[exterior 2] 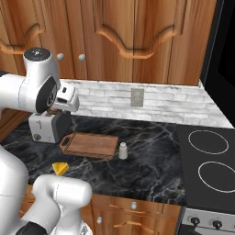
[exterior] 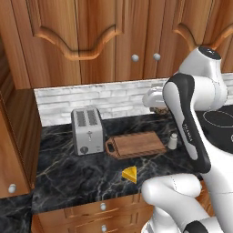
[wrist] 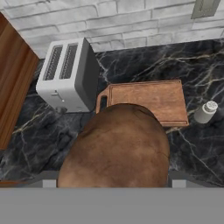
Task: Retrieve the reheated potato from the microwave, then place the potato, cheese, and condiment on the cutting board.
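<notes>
the cutting board (exterior 2: 89, 145) lies between the toaster (exterior 2: 48, 126) and a shaker (exterior 2: 123, 150); cheese (exterior 2: 60, 168) sits nearer.

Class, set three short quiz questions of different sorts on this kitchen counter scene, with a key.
1. True or false: the yellow-orange cheese wedge lies on the reddish-brown wooden cutting board.
2. What stands directly left of the board in the left base view?
3. Multiple choice: the small white shaker stands A) on the board, B) just past the board's right end, C) on the stove.

Key: 1. False, it lies on the black marble counter. 2. The silver two-slot toaster. 3. B.
</notes>
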Available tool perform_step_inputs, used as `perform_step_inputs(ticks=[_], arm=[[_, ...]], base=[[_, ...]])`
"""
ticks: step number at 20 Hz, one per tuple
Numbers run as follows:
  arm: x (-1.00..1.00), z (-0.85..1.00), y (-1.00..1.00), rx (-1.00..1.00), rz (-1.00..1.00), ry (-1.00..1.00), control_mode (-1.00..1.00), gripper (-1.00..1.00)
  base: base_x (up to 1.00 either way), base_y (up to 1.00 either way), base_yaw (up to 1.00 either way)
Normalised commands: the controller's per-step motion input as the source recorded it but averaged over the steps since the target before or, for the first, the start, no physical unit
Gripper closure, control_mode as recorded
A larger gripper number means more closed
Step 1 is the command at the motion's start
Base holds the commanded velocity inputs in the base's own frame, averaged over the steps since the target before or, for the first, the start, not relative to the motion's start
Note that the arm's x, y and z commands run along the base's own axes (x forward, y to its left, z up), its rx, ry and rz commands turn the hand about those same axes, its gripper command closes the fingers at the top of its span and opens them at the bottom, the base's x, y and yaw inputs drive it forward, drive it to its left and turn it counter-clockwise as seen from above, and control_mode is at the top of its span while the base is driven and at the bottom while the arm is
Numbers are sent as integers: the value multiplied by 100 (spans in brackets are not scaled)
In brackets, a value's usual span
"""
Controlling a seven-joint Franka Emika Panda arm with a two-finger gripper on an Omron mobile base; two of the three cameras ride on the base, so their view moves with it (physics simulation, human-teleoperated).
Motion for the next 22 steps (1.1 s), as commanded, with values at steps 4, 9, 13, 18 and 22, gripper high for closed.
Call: perform_step_inputs(ticks=[4, 9, 13, 18, 22], arm=[[0, 0, 0, 0, 0, 0, 100, 100], [0, 0, 0, 0, 0, 0, -100, 100], [0, 0, 0, 0, 0, 0, -100, 100], [0, 0, 0, 0, 0, 0, -100, 100], [29, -3, 0, -7, -6, 6, -100, 100]], base=[[0, 0, 0], [0, 0, 0], [0, 0, 0], [0, 0, 0], [0, 0, 0]])
